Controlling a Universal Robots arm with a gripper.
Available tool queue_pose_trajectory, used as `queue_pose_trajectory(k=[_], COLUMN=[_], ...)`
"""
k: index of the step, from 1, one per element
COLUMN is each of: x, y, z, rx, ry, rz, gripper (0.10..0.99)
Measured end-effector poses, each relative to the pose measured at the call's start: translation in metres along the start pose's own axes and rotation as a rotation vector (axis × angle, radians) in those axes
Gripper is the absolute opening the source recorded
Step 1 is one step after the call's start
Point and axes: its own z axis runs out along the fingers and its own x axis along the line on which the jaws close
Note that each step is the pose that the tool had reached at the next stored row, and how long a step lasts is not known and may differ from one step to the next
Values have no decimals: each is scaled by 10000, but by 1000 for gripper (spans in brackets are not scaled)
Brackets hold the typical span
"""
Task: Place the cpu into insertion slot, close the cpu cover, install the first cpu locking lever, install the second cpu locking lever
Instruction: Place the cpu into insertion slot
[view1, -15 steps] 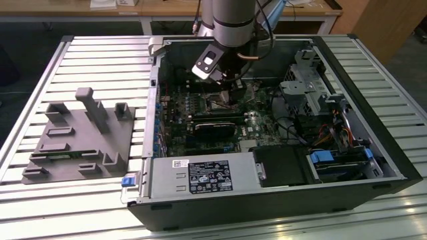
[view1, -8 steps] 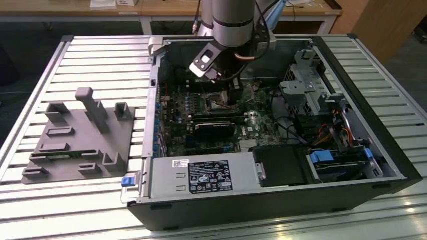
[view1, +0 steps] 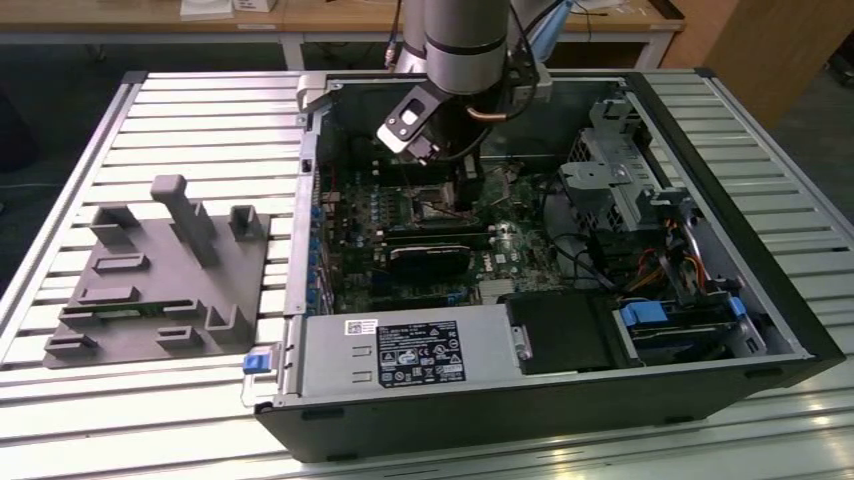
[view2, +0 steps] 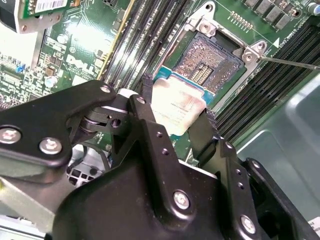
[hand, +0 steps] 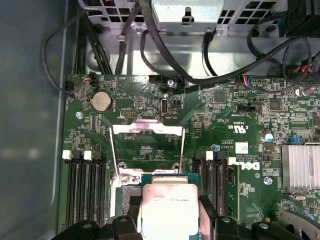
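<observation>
The gripper (view2: 176, 100) is clenching the cpu (view2: 170, 117) by 2 opposite edges between its black fingers (view2: 148, 102). The cpu is showing a pale silvery square lid on a blue-green base and is hanging over 1 corner of the insertion slot (view2: 210, 60), whose dark pin field is lying bare. In the first wrist view, the cpu cover (hand: 147, 129) is standing swung open beyond the slot.

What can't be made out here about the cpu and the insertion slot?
1. Second wrist view: the hand covers the near edge of the cpu, so whether the cpu touches the insertion slot cannot be told.
2. First wrist view: the cpu hides most of the slot, and the picture's edge cuts off the cpu's near side.
3. Exterior view: the arm stands in front of the socket area, hiding how the cpu sits.
</observation>
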Motion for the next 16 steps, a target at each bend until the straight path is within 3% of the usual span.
queue_pose_trajectory(k=[16], x=[82], y=[-118], z=[76], rx=[0], ry=[0], rz=[4], gripper=[537])
